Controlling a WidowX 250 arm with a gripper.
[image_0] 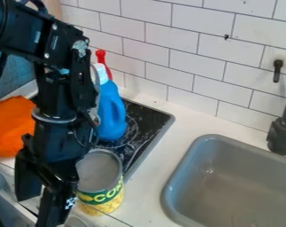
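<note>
Cloth, bright orange and crumpled (pixel 10 126), lies at the far left, seemingly just set aside. Next, the black robot arm (pixel 53 148) comes in from the upper left and bends downward, its fingers (pixel 38 208) pointing down, parted, with nothing visibly held. Just beside them, a yellow-and-green metal corn can (pixel 100 197) stands upright, probably for steadiness. Behind it, a blue plastic bottle with a white cap (pixel 111 111) stands upright over the black stovetop (pixel 149 119), perhaps to avoid spilling. Rightward, a grey sink (pixel 237 181) is set into the white tabletop (pixel 148 177).
</note>
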